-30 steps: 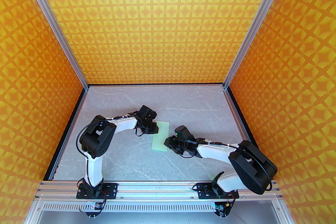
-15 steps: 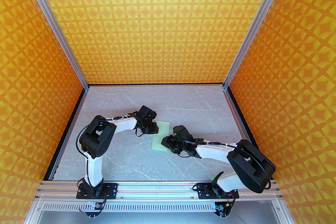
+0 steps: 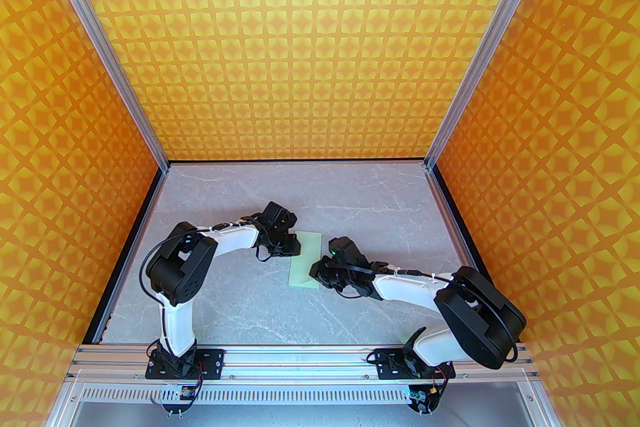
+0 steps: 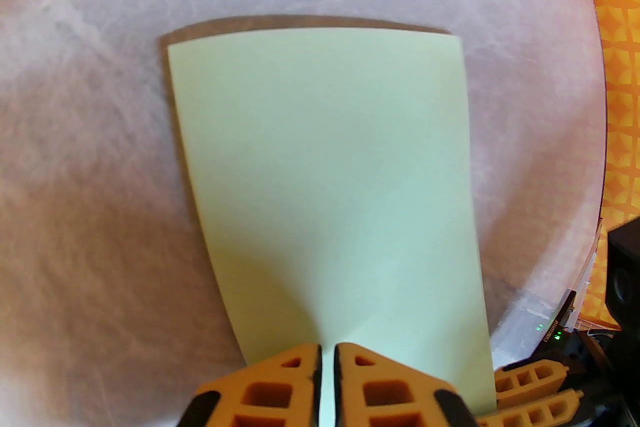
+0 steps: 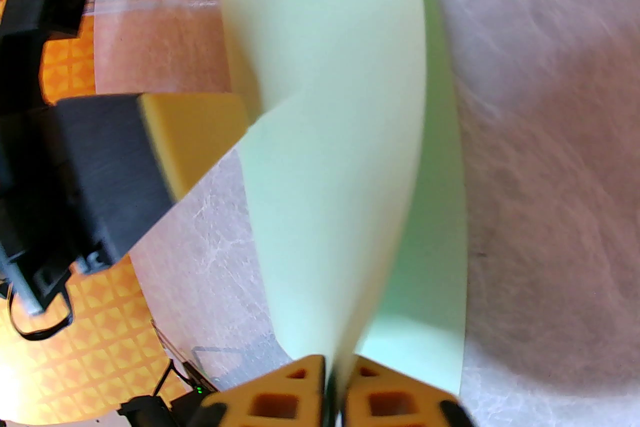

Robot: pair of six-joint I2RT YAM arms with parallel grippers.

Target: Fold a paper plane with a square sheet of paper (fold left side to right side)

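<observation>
Now right hand [image 5: 334, 382] closed, pinching paper [image 5: 340, 114] edge

Frame bottom: right gripper [image 5: 334, 390], orange fingers, pinched on raised curling layer of square sheet of paper [image 5: 330, 114], pale mint-green; lower layer flat on grey marbled table [image 5: 540, 114]. Left side: left gripper [image 5: 195, 134], pad at sheet edge; orange patterned wall [image 5: 85, 355].

The left arm [image 3: 235, 237] rises from its base, bends at a raised elbow and reaches right toward the middle; the right arm [image 3: 410, 287] mirrors it, reaching left. The left gripper [image 4: 327, 351] angles downward, its orange fingers [image 4: 280, 385] resting on the sheet of paper [image 4: 325, 164] (only a sliver of gap between them). The right gripper [image 5: 336, 367], near it, is clamped on that sheet's edge.
</observation>
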